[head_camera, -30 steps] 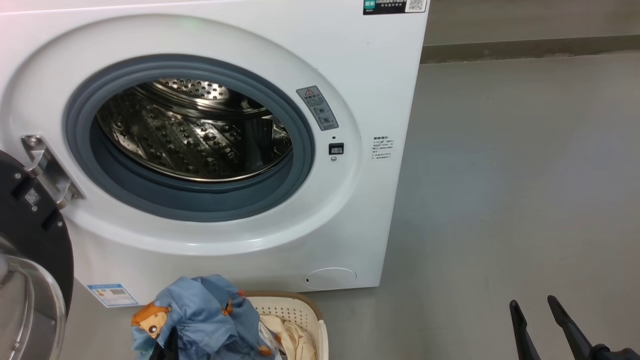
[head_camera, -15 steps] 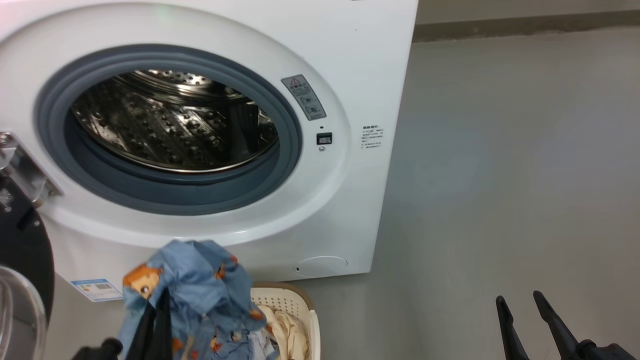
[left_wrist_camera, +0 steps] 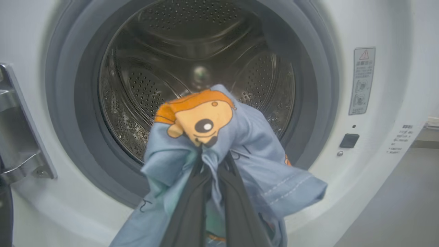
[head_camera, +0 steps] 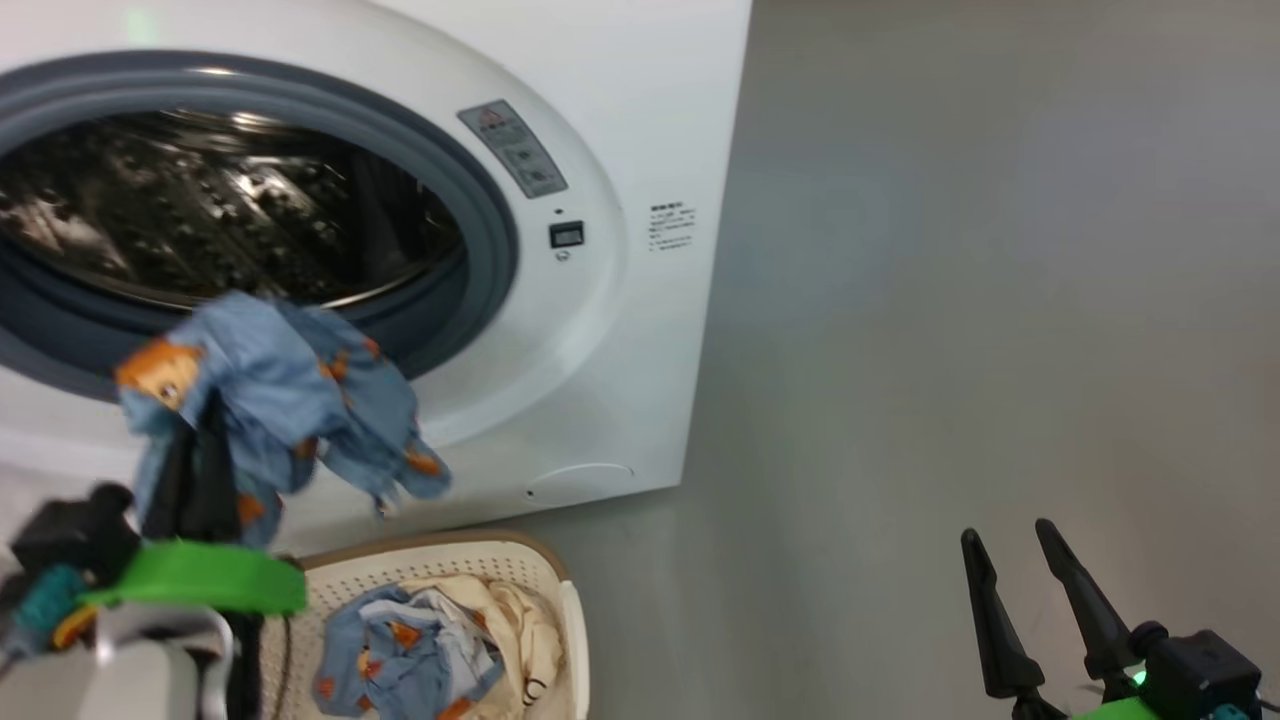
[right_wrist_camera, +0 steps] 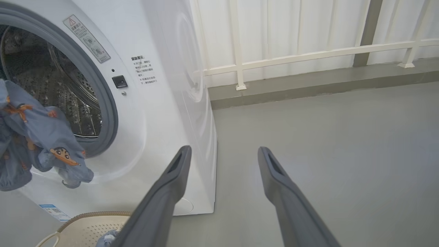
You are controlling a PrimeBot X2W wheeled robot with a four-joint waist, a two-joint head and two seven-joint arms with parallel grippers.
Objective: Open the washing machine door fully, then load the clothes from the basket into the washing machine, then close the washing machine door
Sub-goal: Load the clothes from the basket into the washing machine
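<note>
The washing machine stands with its steel drum open. My left gripper is shut on a light blue garment with orange cartoon faces, holding it up before the lower rim of the opening. In the left wrist view the garment bunches over the shut gripper, with the drum straight behind. The door's metal hinge shows at the left edge there. Below, the basket holds another blue piece and a cream garment. My right gripper hangs open over the floor, holding nothing.
Bare grey floor spreads to the right of the machine. In the right wrist view a low kerb and a white railing run behind the machine's right side. The basket stands right in front of the machine.
My left gripper has lifted the blue garment out of the basket up to the drum's opening. The head camera has turned, shifting the whole picture. My right gripper stays open.
</note>
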